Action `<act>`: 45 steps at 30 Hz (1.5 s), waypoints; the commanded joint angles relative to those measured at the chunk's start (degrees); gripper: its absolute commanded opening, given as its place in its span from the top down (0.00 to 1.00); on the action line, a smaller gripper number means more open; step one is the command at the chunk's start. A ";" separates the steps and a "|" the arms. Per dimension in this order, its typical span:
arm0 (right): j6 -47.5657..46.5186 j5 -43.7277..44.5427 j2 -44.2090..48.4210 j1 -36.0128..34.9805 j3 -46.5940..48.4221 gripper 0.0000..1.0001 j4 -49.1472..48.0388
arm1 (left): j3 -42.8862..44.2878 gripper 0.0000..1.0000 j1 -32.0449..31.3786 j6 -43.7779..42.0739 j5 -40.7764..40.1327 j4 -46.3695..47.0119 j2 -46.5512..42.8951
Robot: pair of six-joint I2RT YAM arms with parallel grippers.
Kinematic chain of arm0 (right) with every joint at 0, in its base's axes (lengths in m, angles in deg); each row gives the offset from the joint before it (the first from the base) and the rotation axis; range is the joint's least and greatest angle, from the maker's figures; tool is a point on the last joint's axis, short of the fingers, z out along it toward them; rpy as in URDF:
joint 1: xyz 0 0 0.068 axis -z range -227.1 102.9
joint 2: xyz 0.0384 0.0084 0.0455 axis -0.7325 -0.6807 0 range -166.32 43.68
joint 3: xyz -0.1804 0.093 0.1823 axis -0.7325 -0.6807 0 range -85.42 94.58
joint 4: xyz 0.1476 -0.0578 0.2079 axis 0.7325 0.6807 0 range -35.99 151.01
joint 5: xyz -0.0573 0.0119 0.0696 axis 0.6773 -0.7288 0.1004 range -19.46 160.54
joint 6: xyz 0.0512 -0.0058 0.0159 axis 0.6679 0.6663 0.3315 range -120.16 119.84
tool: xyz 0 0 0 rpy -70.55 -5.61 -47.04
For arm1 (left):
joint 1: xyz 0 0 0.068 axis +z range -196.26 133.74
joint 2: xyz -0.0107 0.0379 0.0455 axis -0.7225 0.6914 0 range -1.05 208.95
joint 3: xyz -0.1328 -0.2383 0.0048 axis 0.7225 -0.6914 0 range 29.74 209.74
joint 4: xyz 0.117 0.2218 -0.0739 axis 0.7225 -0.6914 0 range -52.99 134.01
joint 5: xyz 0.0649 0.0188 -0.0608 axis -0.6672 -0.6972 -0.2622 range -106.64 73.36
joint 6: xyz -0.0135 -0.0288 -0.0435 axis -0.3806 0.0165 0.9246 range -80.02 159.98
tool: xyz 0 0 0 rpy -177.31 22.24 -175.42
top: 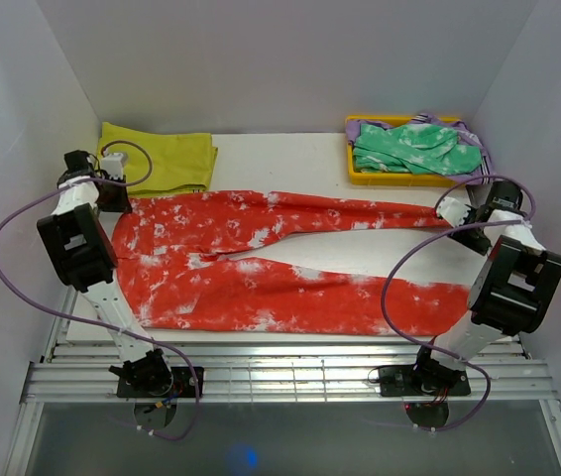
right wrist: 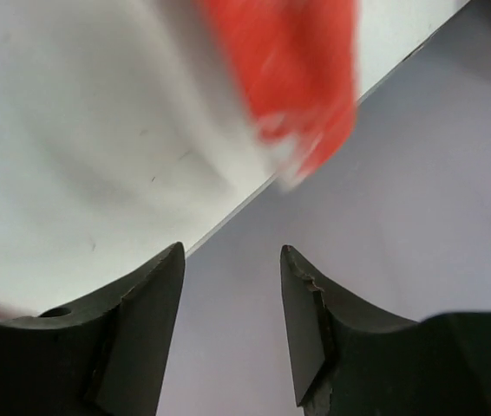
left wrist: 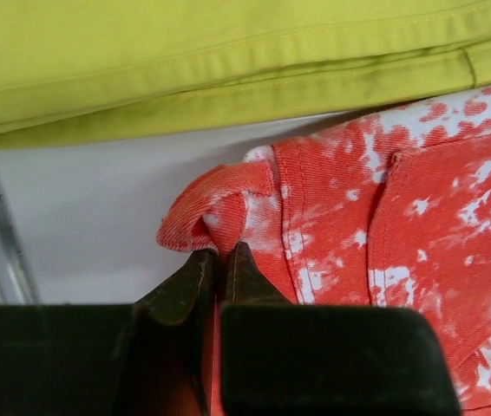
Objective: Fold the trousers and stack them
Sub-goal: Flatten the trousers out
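The red-orange trousers (top: 261, 263) with white blotches lie flat across the white table, waist at the left, two legs running right. My left gripper (top: 114, 198) is at the far left corner of the waist. In the left wrist view it (left wrist: 221, 253) is shut on a pinched fold of the waistband (left wrist: 219, 208). My right gripper (top: 469, 230) is at the end of the far leg, open and empty. In the right wrist view its fingers (right wrist: 154, 286) frame the table edge and the grey wall, with the blurred cuff (right wrist: 293, 78) ahead.
A folded yellow cloth (top: 162, 157) lies at the back left, right beside the left gripper; it also shows in the left wrist view (left wrist: 228, 61). A yellow tray (top: 360, 177) at the back right holds a green white-mottled garment (top: 414, 147). Grey walls stand close on both sides.
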 commanded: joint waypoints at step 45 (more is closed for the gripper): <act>-1.15 -15.40 -7.47 -3.96 16.92 0.92 -3.80 | -2.35 0.11 1.34 -6.18 11.53 -13.08 -10.12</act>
